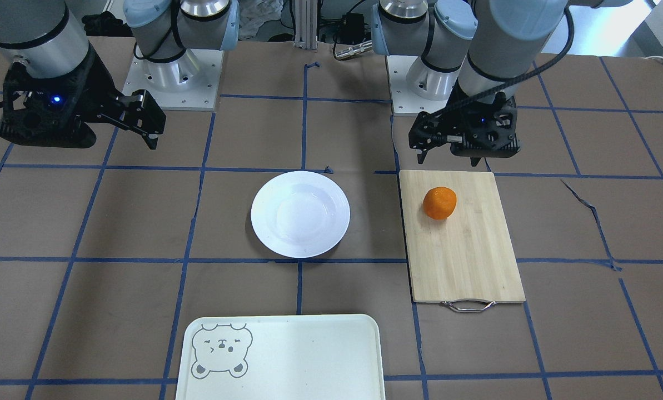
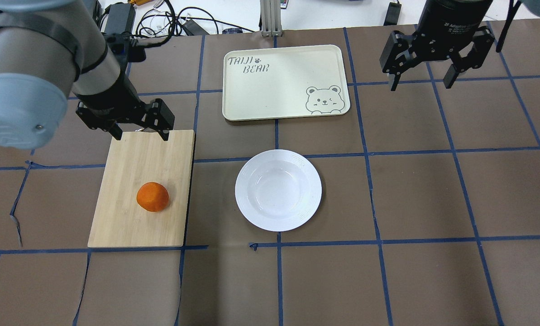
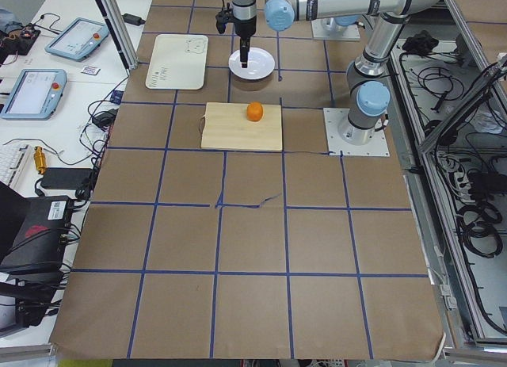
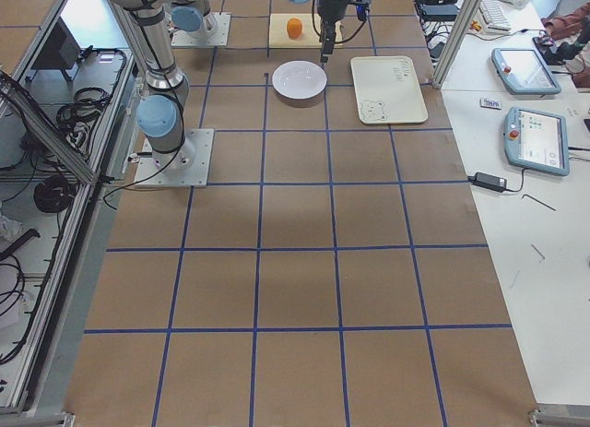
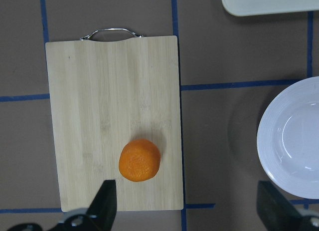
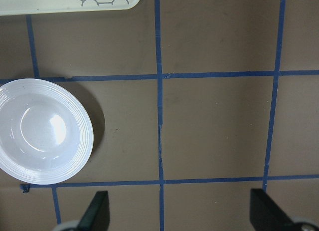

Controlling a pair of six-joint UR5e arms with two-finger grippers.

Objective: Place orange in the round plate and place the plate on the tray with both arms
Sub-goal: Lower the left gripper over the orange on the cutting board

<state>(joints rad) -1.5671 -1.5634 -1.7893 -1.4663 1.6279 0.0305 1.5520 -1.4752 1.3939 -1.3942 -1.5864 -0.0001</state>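
Pick-up is not yet begun — left jaws and right jaws are held spread, empty. The orange is seen on the cutting board; the left jaws must be lowered around it.

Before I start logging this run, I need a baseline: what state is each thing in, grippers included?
orange: resting on the cutting board, not gripped.
round plate: empty, upright on the table.
tray: empty, flat on the table.
cutting board: flat, carrying only the orange.
left gripper: open, empty.
right gripper: open, empty.
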